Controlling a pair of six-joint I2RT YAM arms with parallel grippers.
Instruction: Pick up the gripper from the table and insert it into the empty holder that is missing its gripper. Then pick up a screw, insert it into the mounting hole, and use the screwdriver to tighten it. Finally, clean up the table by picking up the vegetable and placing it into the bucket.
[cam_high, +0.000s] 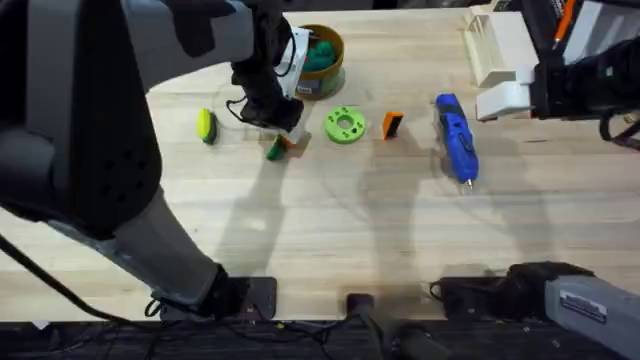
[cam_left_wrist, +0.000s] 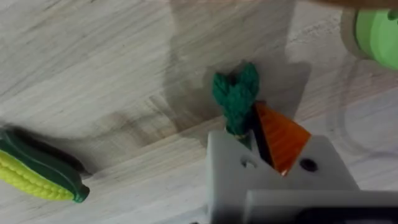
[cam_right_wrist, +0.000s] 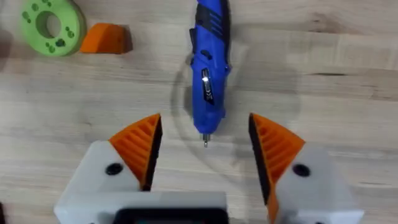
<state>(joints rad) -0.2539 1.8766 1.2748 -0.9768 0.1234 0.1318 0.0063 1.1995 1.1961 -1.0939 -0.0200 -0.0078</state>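
Note:
My left gripper (cam_high: 283, 122) is low over the table, left of the green disc, and shut on a green leafy toy vegetable (cam_high: 279, 147). Its green leafy top (cam_left_wrist: 236, 93) sticks out past the fingertips. One left finger carries an orange pad (cam_left_wrist: 281, 138); the other is a bare white holder (cam_left_wrist: 231, 167) with no pad. The loose orange gripper block (cam_high: 392, 125) lies right of the disc, also in the right wrist view (cam_right_wrist: 106, 38). The blue screwdriver (cam_high: 456, 135) lies with its tip between the open pads of my right gripper (cam_right_wrist: 204, 121). The mustard bucket (cam_high: 322, 60) stands at the back.
A toy corn cob (cam_high: 206, 126) lies left of the held vegetable. The green round disc (cam_high: 345, 125) with holes sits between the held vegetable and orange block. Something green lies inside the bucket. A white stand (cam_high: 495, 45) is at the back right. The table's front half is bare wood.

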